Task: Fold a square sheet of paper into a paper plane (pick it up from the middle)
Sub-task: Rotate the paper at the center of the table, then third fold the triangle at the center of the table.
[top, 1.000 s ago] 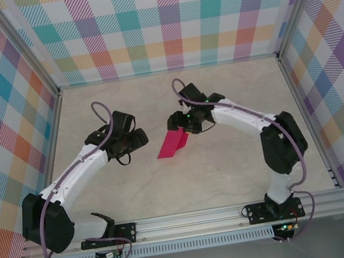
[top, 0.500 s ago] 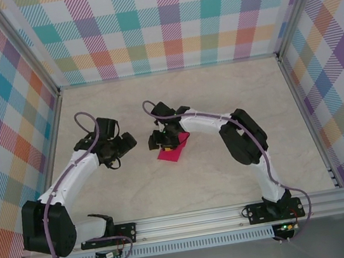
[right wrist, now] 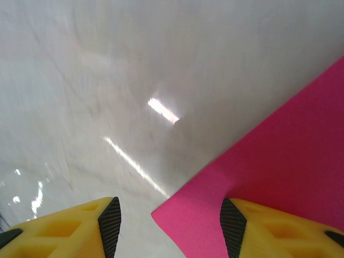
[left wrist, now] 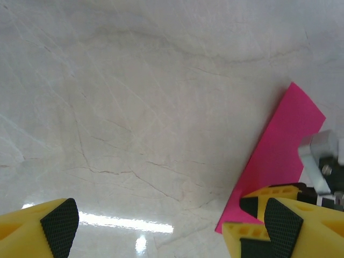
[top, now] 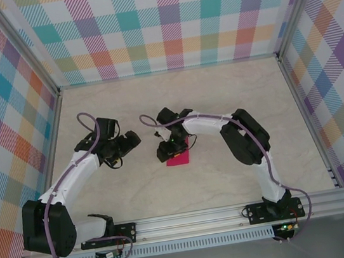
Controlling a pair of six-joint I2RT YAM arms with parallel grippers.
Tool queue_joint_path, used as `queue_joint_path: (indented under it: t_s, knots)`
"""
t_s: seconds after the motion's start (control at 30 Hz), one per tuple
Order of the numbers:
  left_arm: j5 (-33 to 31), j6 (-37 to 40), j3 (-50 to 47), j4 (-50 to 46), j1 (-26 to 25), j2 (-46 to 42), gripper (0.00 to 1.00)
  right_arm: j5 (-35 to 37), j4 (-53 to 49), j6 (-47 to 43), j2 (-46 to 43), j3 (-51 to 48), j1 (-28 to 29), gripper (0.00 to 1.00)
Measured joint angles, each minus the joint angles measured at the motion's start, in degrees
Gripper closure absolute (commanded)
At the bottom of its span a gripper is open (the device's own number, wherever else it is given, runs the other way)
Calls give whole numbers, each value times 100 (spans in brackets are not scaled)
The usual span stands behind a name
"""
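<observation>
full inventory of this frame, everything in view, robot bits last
sheet of paper: one, magenta-pink, lying on the table near its middle, partly under the right gripper
table: one, pale beige marble pattern, fills the floor of the cell
walls: three, multicolour plaid, at the back and both sides
rail: one, silver aluminium, along the near edge, carrying both arm bases
left arm: one, white and black with a purple cable, reaching in from near left
right arm: one, same colours, reaching in from near right
left gripper: one, yellow fingers with black pads, open wide over bare table left of the paper
right gripper: one, same colours, open, one finger over the paper's corner
</observation>
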Motion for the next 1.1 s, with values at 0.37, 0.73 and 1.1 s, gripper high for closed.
queue_joint_path:
  t_s: [0.37,0.73,1.1]
  knots:
    - [951,-46,-297,953,-186,153,24,289,372,723,-2017,-1469,-269,27]
    - [1637,-680,-133,2721,-1554,1598,63,251,1661,3366,-3497,-3901,-1300,30]
    - [1711,-581,693,3241,-1784,3069,68,-553,2811,3928,-3189,-4325,-1419,35]
